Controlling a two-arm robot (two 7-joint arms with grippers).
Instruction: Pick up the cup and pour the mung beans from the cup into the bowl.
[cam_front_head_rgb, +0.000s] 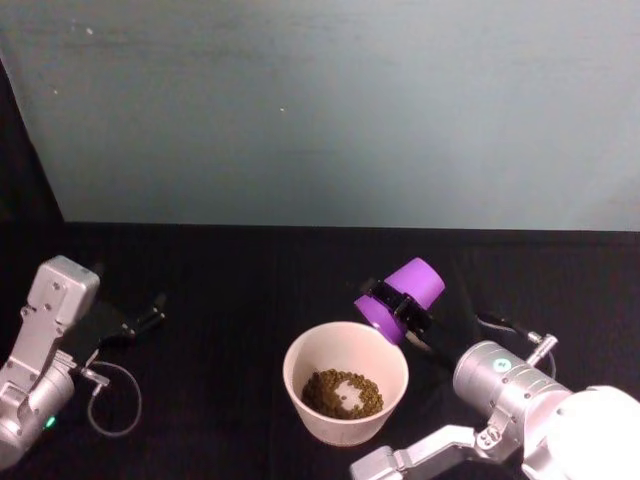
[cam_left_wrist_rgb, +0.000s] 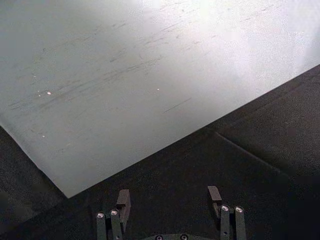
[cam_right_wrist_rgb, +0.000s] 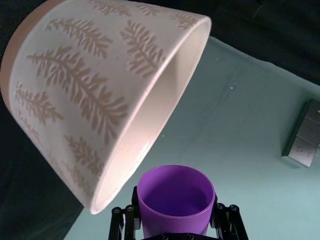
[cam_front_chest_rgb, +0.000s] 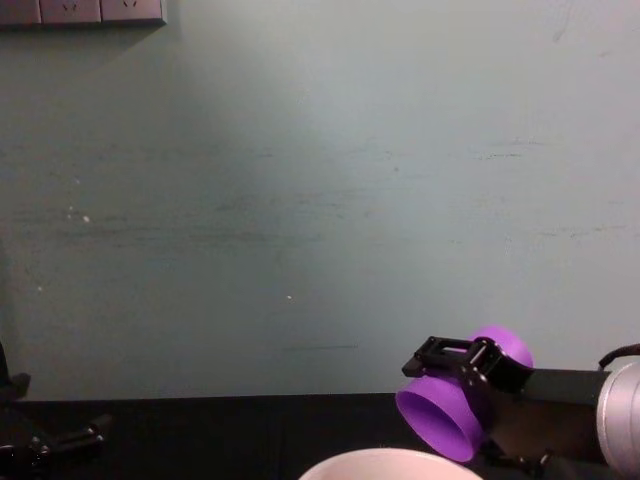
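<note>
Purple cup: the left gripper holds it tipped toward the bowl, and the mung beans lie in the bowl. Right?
Wrong arm: the head view shows the right gripper holding the purple cup, tipped toward the bowl, with the mung beans lying in the bowl.

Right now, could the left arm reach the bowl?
Probably yes. The left gripper is open, with nothing between it and the bowl. The right gripper holds the cup by the bowl's far right rim.
</note>
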